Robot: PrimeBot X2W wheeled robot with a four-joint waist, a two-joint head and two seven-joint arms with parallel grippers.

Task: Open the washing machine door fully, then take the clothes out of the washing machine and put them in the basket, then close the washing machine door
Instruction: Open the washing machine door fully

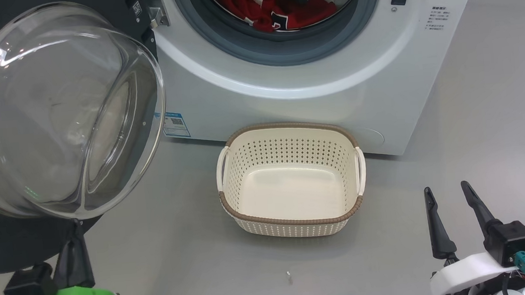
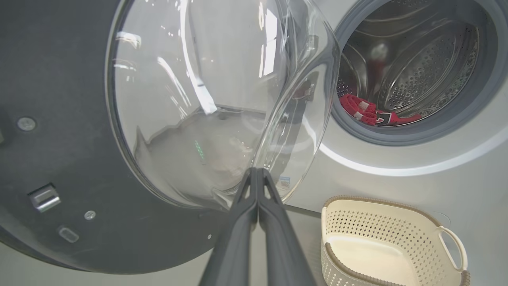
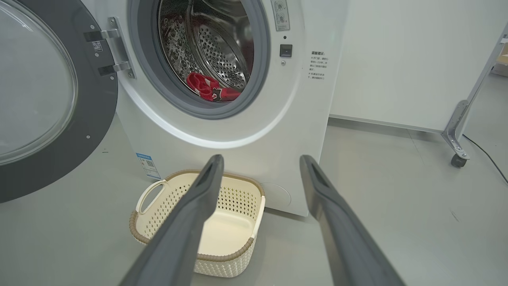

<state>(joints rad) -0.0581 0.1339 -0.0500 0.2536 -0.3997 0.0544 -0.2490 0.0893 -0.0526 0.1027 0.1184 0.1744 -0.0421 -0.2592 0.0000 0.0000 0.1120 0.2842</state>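
Head view: the washing machine is standing on the grey floor, and its door is hanging wide open on the machine's hinge side, glass bowl bulging toward the camera. The clothes are lying inside the machine, low in the steel drum just behind the grey gasket. The basket is sitting upright on the floor directly in front of the machine, close to its base, with its bare cream bottom showing. The left gripper is pointing up at the lower edge of the open door, fingers pressed together with nothing between them; the left wrist view is showing the tips at the rim of the glass bowl, contact not certain. The right gripper is hovering above the floor off the machine's front right corner, fingers spread wide and gripping nothing.
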